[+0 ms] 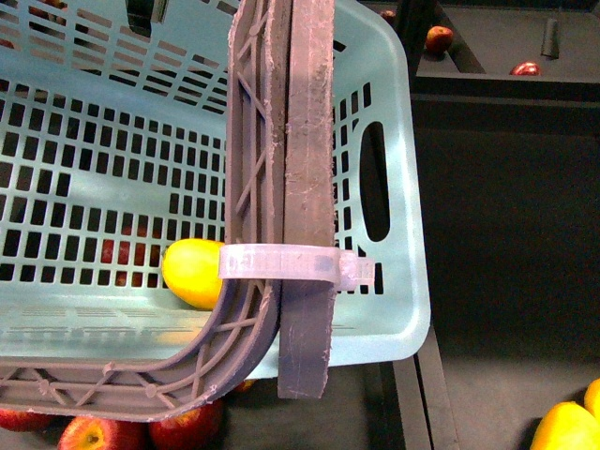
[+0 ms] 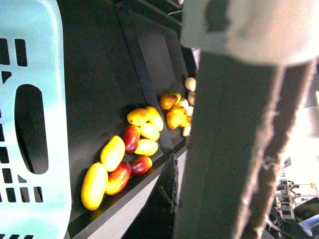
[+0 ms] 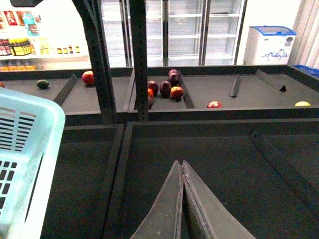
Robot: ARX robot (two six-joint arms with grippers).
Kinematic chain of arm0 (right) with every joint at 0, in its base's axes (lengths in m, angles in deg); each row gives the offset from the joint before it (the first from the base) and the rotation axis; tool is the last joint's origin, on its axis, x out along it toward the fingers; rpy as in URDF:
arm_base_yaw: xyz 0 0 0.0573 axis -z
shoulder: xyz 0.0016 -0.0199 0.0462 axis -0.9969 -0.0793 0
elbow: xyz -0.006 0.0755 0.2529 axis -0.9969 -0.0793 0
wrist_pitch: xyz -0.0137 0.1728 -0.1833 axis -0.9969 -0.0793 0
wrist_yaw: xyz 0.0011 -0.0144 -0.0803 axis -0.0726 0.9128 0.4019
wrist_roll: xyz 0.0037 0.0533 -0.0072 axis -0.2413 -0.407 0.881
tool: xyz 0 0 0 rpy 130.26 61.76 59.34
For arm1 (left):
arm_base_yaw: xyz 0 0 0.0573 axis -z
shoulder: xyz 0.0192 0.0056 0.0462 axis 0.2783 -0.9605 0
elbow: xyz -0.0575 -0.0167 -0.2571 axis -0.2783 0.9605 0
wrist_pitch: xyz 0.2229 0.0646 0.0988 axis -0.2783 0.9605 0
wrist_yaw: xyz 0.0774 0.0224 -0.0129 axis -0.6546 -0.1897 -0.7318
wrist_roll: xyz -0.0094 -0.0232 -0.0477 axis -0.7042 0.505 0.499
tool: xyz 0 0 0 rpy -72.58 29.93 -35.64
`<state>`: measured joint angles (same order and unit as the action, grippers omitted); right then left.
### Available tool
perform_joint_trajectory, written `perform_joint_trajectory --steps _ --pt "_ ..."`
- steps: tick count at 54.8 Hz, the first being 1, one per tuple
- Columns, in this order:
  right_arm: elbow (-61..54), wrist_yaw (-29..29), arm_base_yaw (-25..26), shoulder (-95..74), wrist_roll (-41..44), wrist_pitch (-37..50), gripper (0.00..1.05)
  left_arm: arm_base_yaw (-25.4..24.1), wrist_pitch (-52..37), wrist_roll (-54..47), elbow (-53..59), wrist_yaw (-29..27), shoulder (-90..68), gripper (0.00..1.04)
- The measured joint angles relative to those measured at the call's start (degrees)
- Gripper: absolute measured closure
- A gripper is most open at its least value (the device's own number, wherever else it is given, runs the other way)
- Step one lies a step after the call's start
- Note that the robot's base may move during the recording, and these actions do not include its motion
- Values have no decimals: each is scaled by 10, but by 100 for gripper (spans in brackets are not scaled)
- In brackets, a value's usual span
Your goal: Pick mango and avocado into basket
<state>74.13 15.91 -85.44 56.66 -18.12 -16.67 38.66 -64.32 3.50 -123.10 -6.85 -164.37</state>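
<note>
Front view: the basket (image 1: pixel 394 187) fills the frame, its handles (image 1: pixel 281 187) zip-tied together, and a mango (image 1: pixel 192 272) apparently lies inside at lower left. Left wrist view: the left hand (image 2: pixel 168 194) sits beside the handles, probably carrying them, though its grip cannot be told. Right wrist view: the right hand (image 3: pixel 181 164) is pressed closed and empty, and the avocado (image 3: pixel 43 84) waits upper left on the desk (image 3: pixel 209 164).

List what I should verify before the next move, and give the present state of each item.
1. Yellow oblong mango inside the light blue slotted plastic basket: ok.
2. Dark green oval avocado in the basket: not ok; it lies on the far black shelf.
3. Right hand free for a pick: ok; shut and empty.
4. Left hand grip on the brown-grey basket handles: cannot tell; the handles hide it.
5. White zip tie binding both handles: ok.
</note>
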Motion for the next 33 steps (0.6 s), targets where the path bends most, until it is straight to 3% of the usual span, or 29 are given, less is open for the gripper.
perform_joint_trajectory --steps 26,33 --pt "0 0 0 67 0 -67 102 0 0 0 0 0 0 98" --pt "0 -1 0 151 0 -163 102 0 0 0 0 0 0 98"
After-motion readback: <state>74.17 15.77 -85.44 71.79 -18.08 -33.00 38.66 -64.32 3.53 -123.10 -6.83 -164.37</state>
